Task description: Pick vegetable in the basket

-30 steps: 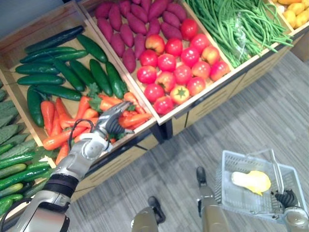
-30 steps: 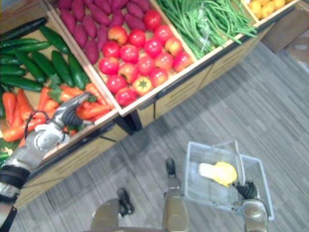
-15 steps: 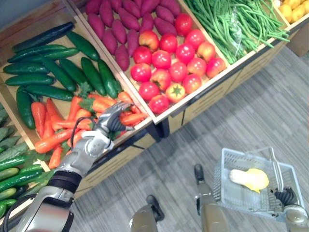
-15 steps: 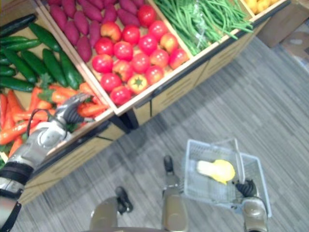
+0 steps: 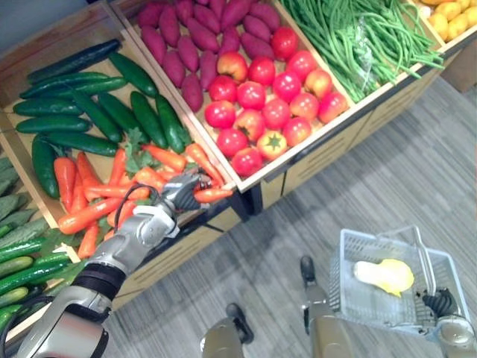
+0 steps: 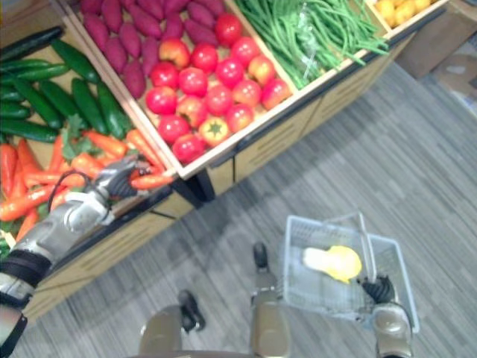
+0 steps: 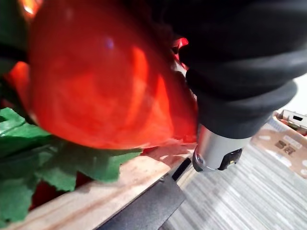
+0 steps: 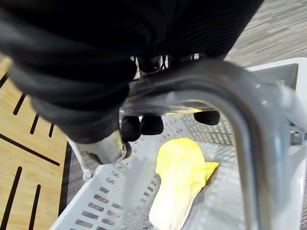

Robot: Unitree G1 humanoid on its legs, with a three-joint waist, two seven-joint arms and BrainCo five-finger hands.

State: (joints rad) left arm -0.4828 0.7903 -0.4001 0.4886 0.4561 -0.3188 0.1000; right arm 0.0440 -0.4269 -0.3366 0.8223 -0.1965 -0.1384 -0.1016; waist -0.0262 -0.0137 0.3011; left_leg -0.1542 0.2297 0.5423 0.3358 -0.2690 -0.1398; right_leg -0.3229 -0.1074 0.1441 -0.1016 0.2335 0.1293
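Bench (image 5: 328, 149) at 11 o'clock; grey floor (image 5: 387, 186). Left robot hand (image 5: 179, 195) clasps a carrot (image 5: 215, 195). Wrist view: right robot hand (image 8: 143, 125) clasps basket handle (image 8: 201, 81).

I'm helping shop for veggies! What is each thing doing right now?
left hand: fingers curled round a carrot
carrot: gripped in the left hand
right hand: fingers curled round the basket's handle
basket: carried by its handle
yellow vegetable: lying inside the basket
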